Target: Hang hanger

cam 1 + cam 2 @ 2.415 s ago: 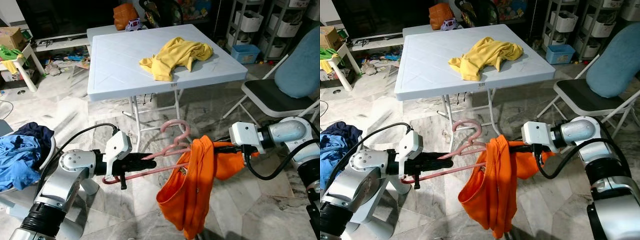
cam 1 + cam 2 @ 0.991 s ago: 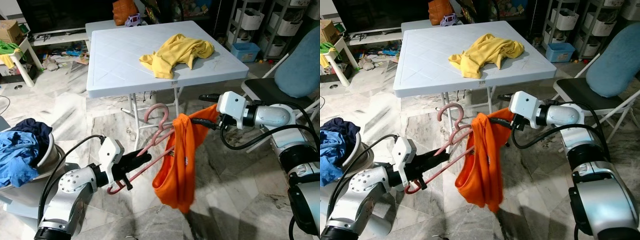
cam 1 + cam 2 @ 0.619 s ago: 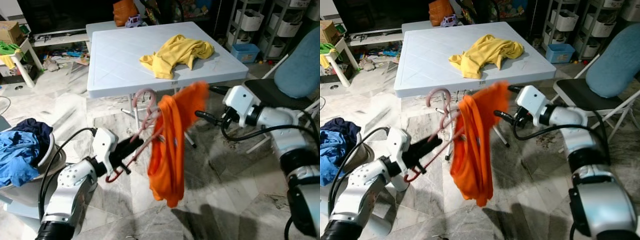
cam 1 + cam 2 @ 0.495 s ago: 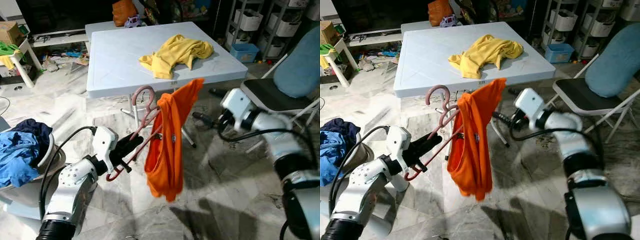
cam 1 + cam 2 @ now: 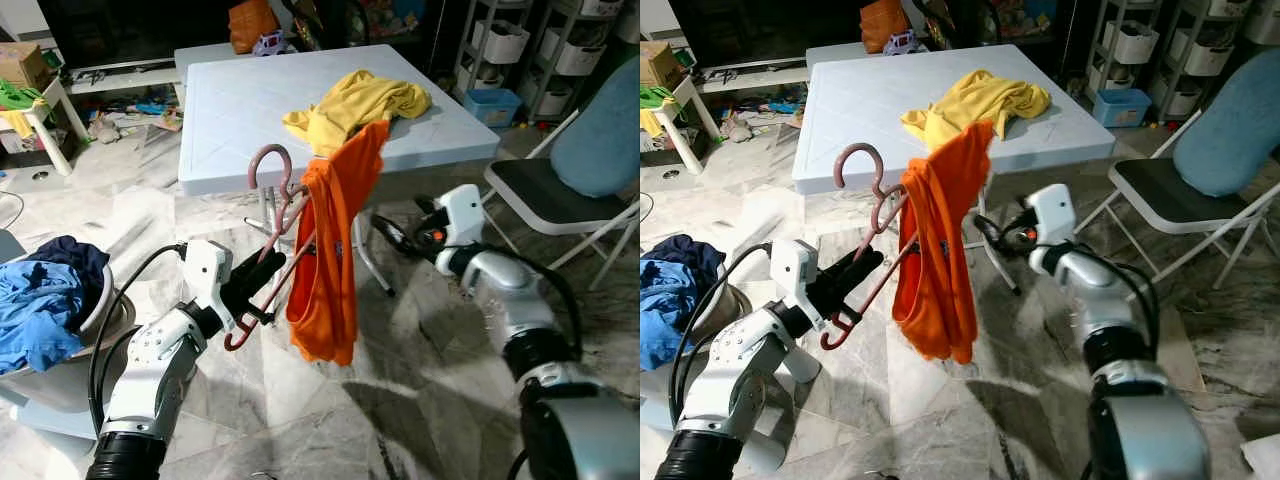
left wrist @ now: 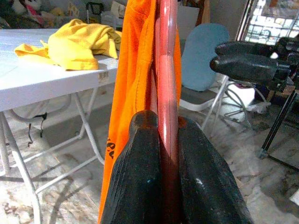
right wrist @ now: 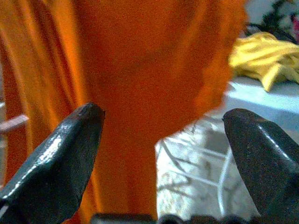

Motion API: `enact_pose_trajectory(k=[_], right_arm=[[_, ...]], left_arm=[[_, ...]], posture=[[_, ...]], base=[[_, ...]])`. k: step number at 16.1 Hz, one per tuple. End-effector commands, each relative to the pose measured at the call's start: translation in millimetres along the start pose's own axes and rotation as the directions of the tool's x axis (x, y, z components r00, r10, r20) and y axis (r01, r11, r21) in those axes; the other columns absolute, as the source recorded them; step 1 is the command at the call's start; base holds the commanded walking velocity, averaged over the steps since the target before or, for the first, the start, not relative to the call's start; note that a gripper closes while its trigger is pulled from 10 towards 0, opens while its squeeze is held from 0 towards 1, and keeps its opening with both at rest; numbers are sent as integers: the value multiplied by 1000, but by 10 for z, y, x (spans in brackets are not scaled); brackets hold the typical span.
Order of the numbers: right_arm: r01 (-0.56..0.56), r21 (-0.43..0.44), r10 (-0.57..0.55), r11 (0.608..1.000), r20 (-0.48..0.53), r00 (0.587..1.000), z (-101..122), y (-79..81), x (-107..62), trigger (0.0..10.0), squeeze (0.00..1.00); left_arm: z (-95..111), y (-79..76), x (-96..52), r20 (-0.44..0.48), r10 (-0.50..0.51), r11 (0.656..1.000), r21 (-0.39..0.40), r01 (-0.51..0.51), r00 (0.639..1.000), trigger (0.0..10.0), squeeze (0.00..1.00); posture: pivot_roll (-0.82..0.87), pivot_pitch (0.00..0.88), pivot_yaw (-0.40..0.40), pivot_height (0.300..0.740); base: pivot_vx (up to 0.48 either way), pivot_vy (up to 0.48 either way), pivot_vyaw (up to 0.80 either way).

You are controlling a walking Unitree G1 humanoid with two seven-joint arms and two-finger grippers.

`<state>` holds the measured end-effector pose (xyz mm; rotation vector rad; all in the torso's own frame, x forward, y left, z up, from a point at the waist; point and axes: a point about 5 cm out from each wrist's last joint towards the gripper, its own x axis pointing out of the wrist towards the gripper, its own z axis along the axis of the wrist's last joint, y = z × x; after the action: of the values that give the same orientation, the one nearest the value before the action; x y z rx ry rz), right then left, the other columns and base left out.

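Pink hanger (image 5: 275, 232) is held up over the floor, near side of the counter (image 5: 240, 100), tilted, hook end up and far, lower end down by the left gripper (image 5: 262, 283). Left gripper is clamped on the hanger's upper bar; in the left wrist view both black fingers (image 6: 140, 172) are pressed against the pink bar, no gap. Orange shirt (image 5: 330, 250) is draped over the hanger, hanging down to the right of it, top corner raised toward the counter edge.

Right gripper (image 5: 392, 232) is just right of the orange shirt, apart from it, fingers spread wide w/ nothing between them; in the right wrist view the orange cloth is seen close ahead btw the two fingers (image 7: 56, 158), not touched.

Yellow shirt (image 5: 360, 100) is bunched on the counter, far right part of the top. Folding chair w/ blue backrest (image 5: 590, 150) is seen to the right. Blue laundry (image 5: 40, 300) is piled in a basket at the left, near side. Shelving w/ bins (image 5: 500, 40) stands far right; toys are scattered on the floor far left.
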<state>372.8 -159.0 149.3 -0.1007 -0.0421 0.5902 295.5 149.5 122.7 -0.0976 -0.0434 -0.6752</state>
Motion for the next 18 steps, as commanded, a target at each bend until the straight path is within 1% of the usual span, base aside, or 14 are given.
enact_pose_trajectory(k=[1,2,3,4,5,6,7,9,10,12,13,17,18], right_arm=[[1,4,-2,1000,34,999,79,-9,15,10000,0],[-24,20,23,1000,35,999,107,9,24,10000,0],[-74,83,71,994,49,996,137,36,28,10000,0],[-81,110,75,991,63,995,160,36,32,10000,1000],[-92,106,86,990,59,995,163,62,30,10000,1000],[-126,87,121,988,54,991,149,118,23,10000,553],[-159,92,154,983,57,986,143,158,20,10000,0],[-199,89,194,976,64,979,158,213,9,10000,0],[-219,102,213,970,68,975,169,242,14,10000,0],[-214,100,207,972,70,976,177,265,35,10000,0],[-206,106,198,973,83,977,196,272,53,10000,0],[-168,96,160,981,94,983,235,294,101,10000,0],[-159,97,150,982,100,984,247,281,106,4275,0]], left_arm=[[139,8,33,49,-15,1000,21,14,999,0,0],[139,-4,41,49,-18,1000,19,17,999,0,0],[131,-26,50,48,-23,1000,15,22,999,0,0],[111,-52,68,46,-27,1000,9,26,999,0,0],[88,-87,89,41,-37,999,7,36,998,0,0],[69,-133,115,38,-52,999,6,52,998,0,0],[70,-149,134,39,-58,998,4,58,998,0,0],[81,-169,156,43,-67,998,2,67,997,0,0],[89,-196,182,45,-82,997,1,82,996,0,0],[101,-268,215,47,-119,993,-1,119,992,0,0],[95,-304,222,39,-140,990,12,139,989,0,0],[78,-377,226,38,-163,987,13,163,986,0,0],[81,-383,224,36,-166,986,16,166,985,0,0]], posture=[[9,0,15,740],[9,0,15,740],[9,0,15,740],[5,0,12,740],[4,0,11,740],[4,0,11,740],[-2,0,10,740],[-2,0,10,740],[-5,0,11,740],[-6,0,11,740],[-5,0,11,740],[-2,0,10,740],[-1,0,9,740]], base=[[0,0,0],[0,0,0],[0,0,0],[0,0,0],[0,0,0],[0,0,0],[0,0,0],[0,0,0],[0,0,0],[0,0,0],[0,0,0],[0,0,0],[0,0,0]])
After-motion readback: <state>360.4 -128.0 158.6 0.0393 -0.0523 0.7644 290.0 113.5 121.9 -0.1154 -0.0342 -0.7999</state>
